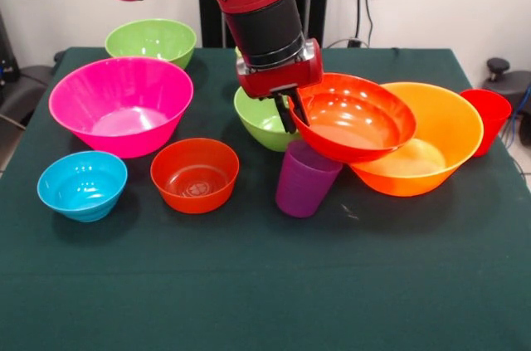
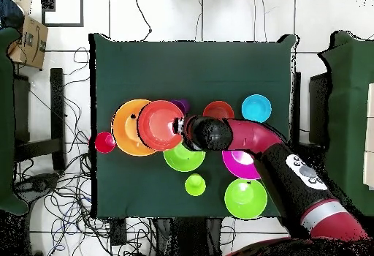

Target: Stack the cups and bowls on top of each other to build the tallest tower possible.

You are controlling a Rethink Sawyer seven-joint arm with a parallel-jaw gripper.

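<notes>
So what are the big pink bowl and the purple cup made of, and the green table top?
The pink bowl looks like glossy plastic: light shines off its smooth inside. The purple cup looks like plastic too, a bit duller, with only a soft sheen. The table top seems covered in dark green cloth: flat, matte, no shine at all.

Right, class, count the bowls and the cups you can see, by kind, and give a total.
Bowls: 7 – pink bowl, big orange bowl, red-orange bowl, green bowl, second green bowl, blue bowl, small orange-red bowl
Cups: 3 – purple cup, red cup, green cup
Total: 10
</notes>
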